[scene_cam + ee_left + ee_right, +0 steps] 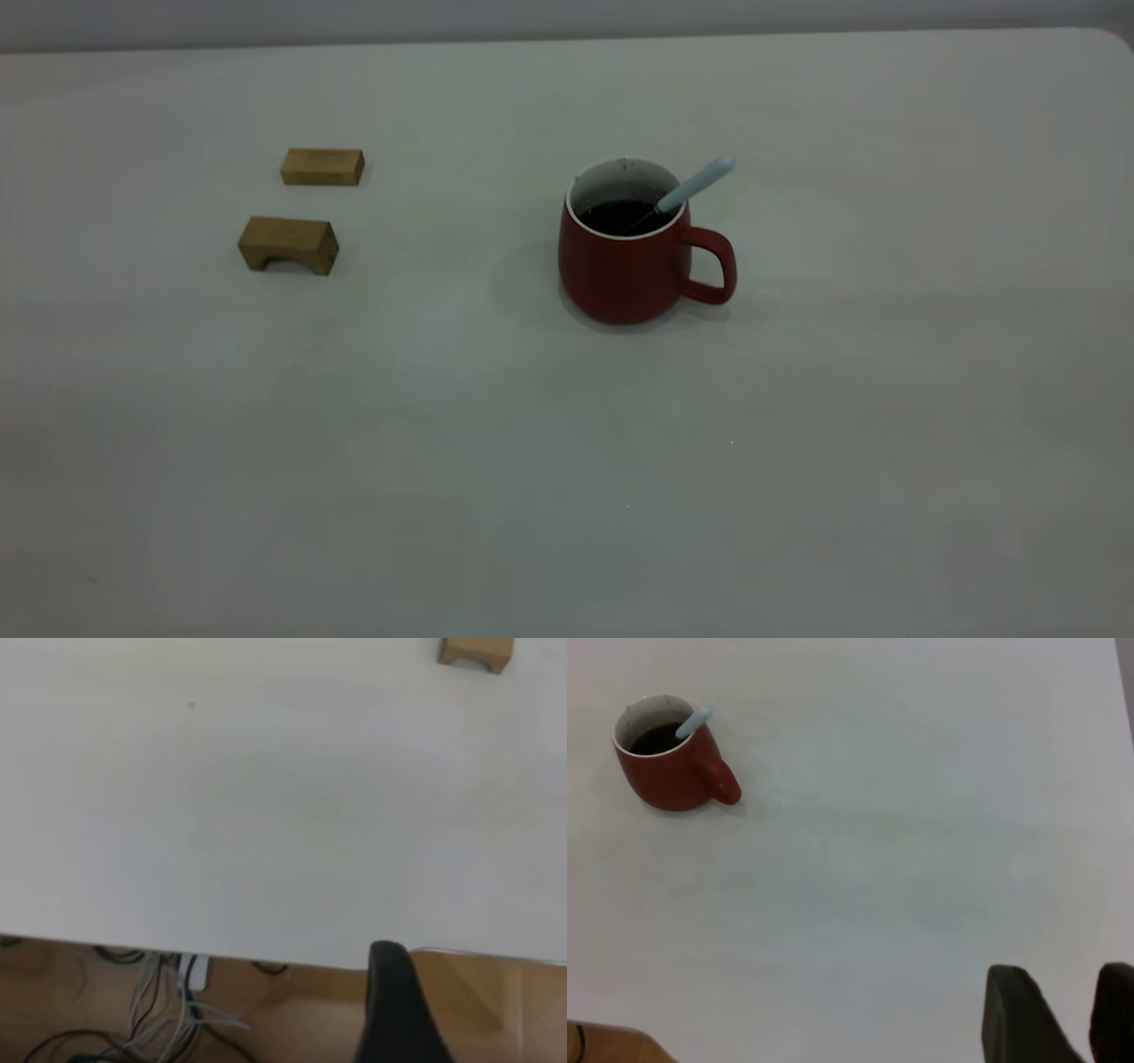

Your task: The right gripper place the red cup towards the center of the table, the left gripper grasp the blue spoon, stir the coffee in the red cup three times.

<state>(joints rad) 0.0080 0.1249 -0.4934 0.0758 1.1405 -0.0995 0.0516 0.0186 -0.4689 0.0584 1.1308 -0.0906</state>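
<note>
- Bare table (567,496) fills the near part of the exterior view; neither arm shows there. Farther back, about mid-table, the red cup (625,261) stands upright with its handle toward the right arm's side. The blue spoon (695,186) leans inside it, its pale handle over the rim above the cup's handle and its neck down in the coffee (625,215). Two wooden blocks (306,208) lie well apart from the cup on the left arm's side.
- From the left wrist view, one dark finger (399,1010) of the left gripper hangs at the table's edge, with floor and cables beneath. That tool is spread open; it grasps nothing. One arched block (476,651) is far off.
- From the right wrist view, the right gripper (1063,1019) hovers over bare tabletop with its two fingers parted and empty, well away from the cup.
- By my judgement the cup is placed and the spoon is left resting in it, so the stirring is either finished or not begun. If not begun, the left arm must cross to the cup and pinch the pale handle.
</note>
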